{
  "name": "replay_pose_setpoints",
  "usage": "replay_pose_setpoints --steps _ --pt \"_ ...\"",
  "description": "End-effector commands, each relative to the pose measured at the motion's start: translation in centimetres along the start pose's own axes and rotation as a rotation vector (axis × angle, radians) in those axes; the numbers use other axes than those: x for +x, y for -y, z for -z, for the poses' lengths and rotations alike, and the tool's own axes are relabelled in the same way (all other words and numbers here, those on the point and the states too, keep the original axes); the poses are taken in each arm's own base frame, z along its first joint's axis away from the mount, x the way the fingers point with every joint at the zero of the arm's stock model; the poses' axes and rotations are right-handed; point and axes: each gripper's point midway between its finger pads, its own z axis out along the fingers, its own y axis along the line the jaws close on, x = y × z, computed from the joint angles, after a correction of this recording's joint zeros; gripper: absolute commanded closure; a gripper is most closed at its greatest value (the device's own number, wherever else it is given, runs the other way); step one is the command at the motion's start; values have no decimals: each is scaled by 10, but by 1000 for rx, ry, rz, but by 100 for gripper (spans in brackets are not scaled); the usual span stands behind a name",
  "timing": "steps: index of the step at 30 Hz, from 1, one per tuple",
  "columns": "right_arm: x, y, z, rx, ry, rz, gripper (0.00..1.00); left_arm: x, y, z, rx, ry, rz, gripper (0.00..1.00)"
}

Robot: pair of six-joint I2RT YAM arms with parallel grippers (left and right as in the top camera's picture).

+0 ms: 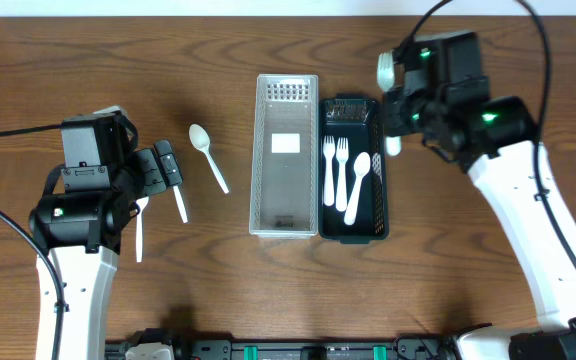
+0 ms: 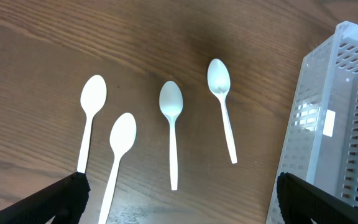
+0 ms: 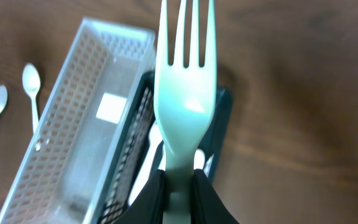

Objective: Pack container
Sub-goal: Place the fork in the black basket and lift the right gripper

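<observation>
My right gripper [image 3: 179, 186] is shut on the handle of a white plastic fork [image 3: 185, 93], held tines-out over the right rim of the dark container [image 3: 221, 134]. In the overhead view that gripper [image 1: 396, 120] is at the dark container's [image 1: 380, 200] far right corner, and two forks [image 1: 336, 165] and a spoon [image 1: 356, 185] lie inside it. The white basket [image 1: 258, 150] beside it has only a label on its floor. My left gripper [image 2: 179, 205] is open and empty above several white spoons [image 2: 171, 124] on the table, left of the white basket [image 2: 328, 124].
One spoon [image 1: 208, 155] lies apart, between my left gripper [image 1: 160, 168] and the white basket. The other spoons lie partly under the left arm [image 1: 140, 225]. The table is brown wood. Cables run along both arms.
</observation>
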Motion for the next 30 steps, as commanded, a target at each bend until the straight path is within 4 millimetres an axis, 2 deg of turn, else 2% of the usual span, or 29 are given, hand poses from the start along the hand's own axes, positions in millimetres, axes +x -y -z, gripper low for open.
replay_pose_setpoints --steps 1,5,9,14,18,21,24,27,30 --pt "25 4 -33 65 -121 -91 99 -5 -1 4 -5 17 12 2" --pt "63 3 -69 97 -297 -107 98 -5 -1 4 -5 17 12 2" --pt "89 -3 -100 102 -405 -86 97 -5 -1 4 -5 17 12 2" --pt "101 -10 -113 103 -445 -65 79 -5 -1 4 -5 17 12 2" --pt "93 -10 -111 95 -419 -60 78 -5 -1 4 -5 17 11 2" --pt "72 -9 -100 74 -360 -20 75 -6 -1 5 -5 18 11 2" --pt "28 -10 -71 46 -236 37 69 -10 0 13 -1 28 11 2" --pt "-28 5 -23 66 -55 23 37 -27 5 36 9 60 10 2" --pt "-70 42 24 126 100 -45 17 -47 17 51 31 83 -5 2"
